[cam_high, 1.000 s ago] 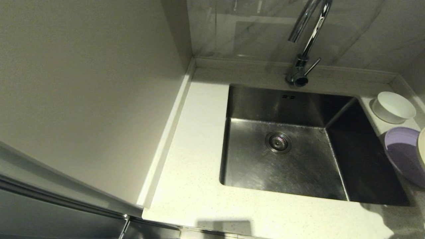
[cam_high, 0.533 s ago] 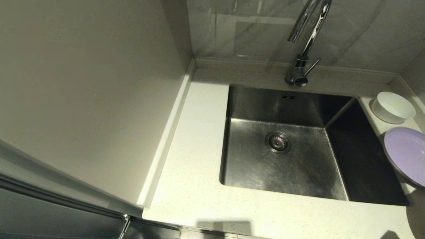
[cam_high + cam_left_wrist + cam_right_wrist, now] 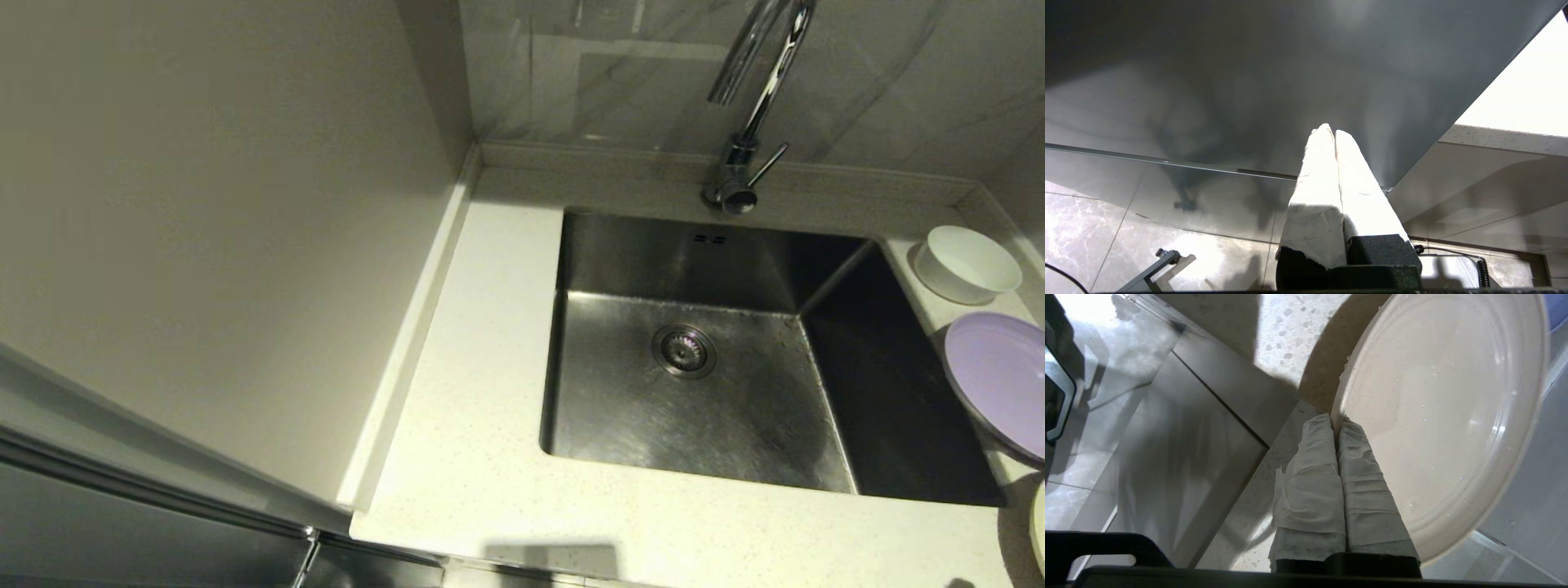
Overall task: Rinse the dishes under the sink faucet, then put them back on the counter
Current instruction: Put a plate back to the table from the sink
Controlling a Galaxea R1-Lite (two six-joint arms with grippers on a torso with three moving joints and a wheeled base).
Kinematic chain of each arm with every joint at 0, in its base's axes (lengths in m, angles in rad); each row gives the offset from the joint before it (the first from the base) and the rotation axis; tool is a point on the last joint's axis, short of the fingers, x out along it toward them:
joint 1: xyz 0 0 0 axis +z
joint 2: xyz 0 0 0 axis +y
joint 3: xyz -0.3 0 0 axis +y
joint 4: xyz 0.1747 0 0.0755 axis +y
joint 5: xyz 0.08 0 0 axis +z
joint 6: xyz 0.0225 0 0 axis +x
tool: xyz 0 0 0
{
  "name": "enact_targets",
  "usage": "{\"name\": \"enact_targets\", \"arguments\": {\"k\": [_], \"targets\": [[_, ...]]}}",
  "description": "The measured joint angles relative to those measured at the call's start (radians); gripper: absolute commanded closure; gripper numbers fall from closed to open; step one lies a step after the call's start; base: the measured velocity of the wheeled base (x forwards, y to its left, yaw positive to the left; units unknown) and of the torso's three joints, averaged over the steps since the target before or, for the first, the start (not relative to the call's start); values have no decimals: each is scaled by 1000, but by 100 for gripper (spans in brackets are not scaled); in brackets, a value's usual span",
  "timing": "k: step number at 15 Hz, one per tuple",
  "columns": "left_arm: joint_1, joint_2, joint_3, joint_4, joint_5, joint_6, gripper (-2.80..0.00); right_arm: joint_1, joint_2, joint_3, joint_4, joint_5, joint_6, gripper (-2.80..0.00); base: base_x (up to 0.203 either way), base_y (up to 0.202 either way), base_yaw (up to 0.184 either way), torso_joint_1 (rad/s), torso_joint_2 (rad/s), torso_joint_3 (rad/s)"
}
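Your right gripper point(image 3: 1336, 418) is clenched on the rim of the cream-beige plate point(image 3: 1445, 416), which looks stiff, wet and slippery, so hold it firmly there.

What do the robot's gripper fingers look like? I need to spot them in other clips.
Both match: the left gripper and right gripper each have two long tapering fingers wrapped in crinkled white paper-like covering, set in a black block base. No cables or markings show on them.

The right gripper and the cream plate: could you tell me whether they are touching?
Touching. The right wrist view shows the right gripper shut on the rim of the cream plate, one wrapped finger on each side.
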Motion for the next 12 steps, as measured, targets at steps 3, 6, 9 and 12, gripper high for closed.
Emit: {"name": "enact_targets", "arguments": {"k": [3, 6, 9, 12], "targets": [[0, 0, 0, 0, 0, 0, 0, 0, 49, 18, -85, -3, -10, -280, 0, 0, 0, 0, 0, 0], [0, 0, 0, 0, 0, 0, 0, -1, 74, 28, -105, -4, -8, -280, 0, 0, 0, 0, 0, 0], [0, 0, 0, 0, 0, 0, 0, -3, 82, 23, -108, -1, 9, -280, 0, 0, 0, 0, 0, 0], [0, 0, 0, 0, 0, 0, 0, -4, 57, 13, -165, 7, 103, -280, 0, 0, 0, 0, 0, 0]]}}
